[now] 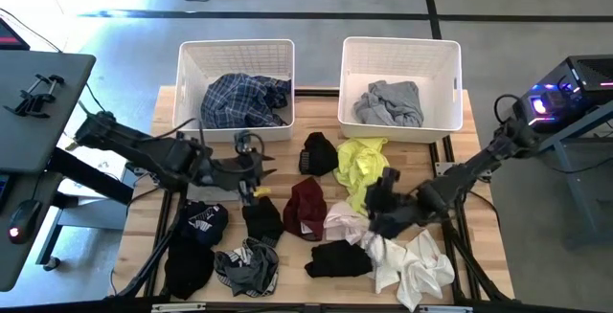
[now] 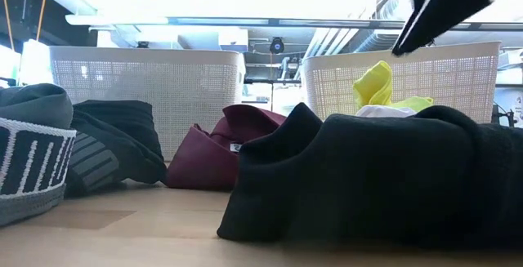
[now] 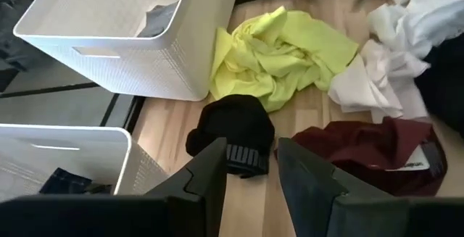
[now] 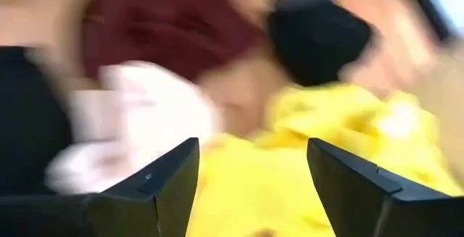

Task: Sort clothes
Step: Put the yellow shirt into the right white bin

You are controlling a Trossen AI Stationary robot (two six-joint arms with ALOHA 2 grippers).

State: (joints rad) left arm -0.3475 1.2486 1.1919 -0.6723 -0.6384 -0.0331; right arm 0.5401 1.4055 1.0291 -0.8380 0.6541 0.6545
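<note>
Two white bins stand at the table's far edge: the left bin (image 1: 237,57) holds a blue plaid garment (image 1: 244,100), the right bin (image 1: 400,59) a grey garment (image 1: 389,102). Taking the right bin as landmark, the yellow garment (image 1: 362,163) lies on the table just in front of its near wall, and a small black garment (image 1: 319,152) sits beside the yellow one, nearer the gap between the bins. Farther from that bin lie the maroon garment (image 1: 306,205), a pale pink piece (image 1: 342,221) touching it, the white garments (image 1: 414,263) and more black pieces (image 1: 339,257) toward the near edge. The right gripper (image 1: 388,194) hangs in front of the right bin at the yellow garment's near end, its fingers (image 4: 163,183) spread apart and empty, with yellow cloth showing between them in the right wrist view. The left gripper (image 1: 257,167) sits in front of the left bin, well to the side of the right bin, fingers (image 3: 210,172) slightly parted and holding nothing, pointed at the small black garment (image 3: 235,125).
</note>
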